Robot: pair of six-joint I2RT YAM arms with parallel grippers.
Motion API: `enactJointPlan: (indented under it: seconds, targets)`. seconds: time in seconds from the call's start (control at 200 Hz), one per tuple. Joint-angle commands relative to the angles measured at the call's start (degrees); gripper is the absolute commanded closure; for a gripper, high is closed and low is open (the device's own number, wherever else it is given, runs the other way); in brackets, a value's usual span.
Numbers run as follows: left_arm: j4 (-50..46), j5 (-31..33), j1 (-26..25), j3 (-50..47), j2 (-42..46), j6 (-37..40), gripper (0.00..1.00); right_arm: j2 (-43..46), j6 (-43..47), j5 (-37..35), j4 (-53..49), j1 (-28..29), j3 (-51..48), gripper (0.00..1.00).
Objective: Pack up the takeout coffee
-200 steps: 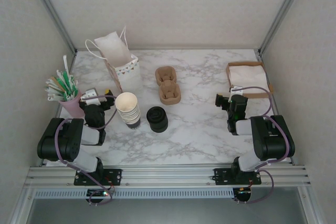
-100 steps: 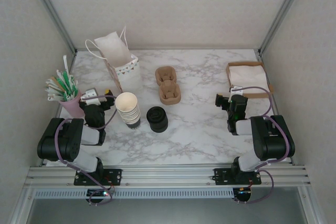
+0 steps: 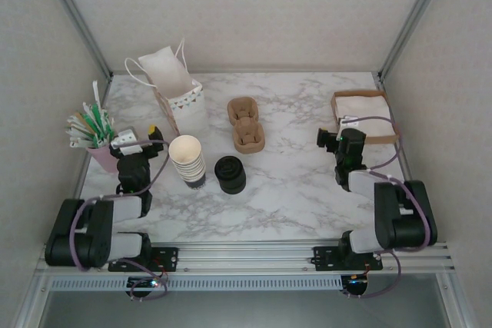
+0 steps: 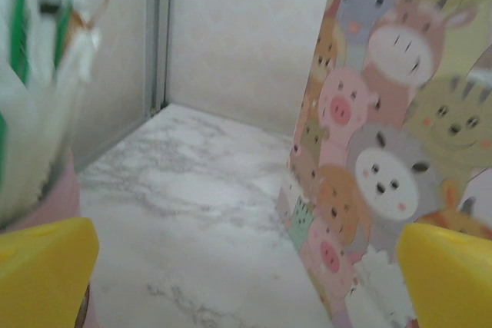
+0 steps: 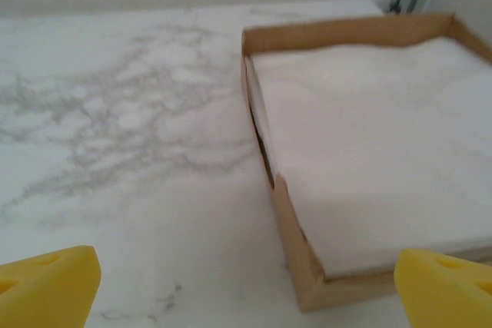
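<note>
Grippers: your left gripper [image 3: 139, 140] and right gripper [image 3: 339, 138] both stand spread wide, with nothing held.
Left wrist view: this gives you what the overhead cannot. Cartoon animals are printed on the paper bag [image 4: 384, 151], close on the right. A blurred pink cup [image 4: 58, 197] of green-and-white sticks is on the left. Yellow fingertips [image 4: 42, 270] sit in both lower corners, with bare marble table [image 4: 192, 213] between them.
Right wrist view: the napkin tray [image 5: 296, 243], brown cardboard filled with white napkins, lies just ahead and to the right.
Top view: from above you get the layout. A brown cup carrier [image 3: 247, 124] sits mid-table. Nearer you is a stack of cups [image 3: 188, 160], cream with a dark foot, and a black stack of lids [image 3: 230, 174] stands just right of it.
Change: since a second ago both grippers have risen. The left arm's bulk has dropped toward the near rail. The right gripper has risen beside the tray's near corner. Everything on the table lies as before.
Takeout coffee: there is no finished lidded cup, only these pieces. The cup stack stands just right of the left gripper, not touching it. The lid stack is one step farther right. Both are well apart from the right gripper, off to its left.
</note>
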State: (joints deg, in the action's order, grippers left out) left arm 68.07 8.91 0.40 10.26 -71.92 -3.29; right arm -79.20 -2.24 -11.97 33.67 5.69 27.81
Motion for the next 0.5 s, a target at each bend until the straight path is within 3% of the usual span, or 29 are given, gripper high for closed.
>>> enactJointPlan:
  seconds: [0.0,0.3,0.496]
  targets:
    - [-7.0,1.7,-0.6,-0.8,8.3,-1.9,0.01,6.5,-1.4,-0.7,-11.1,0.9,3.6,0.01]
    - [-29.4,0.9,-3.8,1.9,32.3,-13.8,0.01,19.1,-11.1,6.7,-35.3,2.2,15.8,0.01]
    - [-51.1,-3.2,-5.9,9.9,40.5,-29.1,0.01,23.2,-18.0,12.5,-53.0,2.4,25.0,0.01]
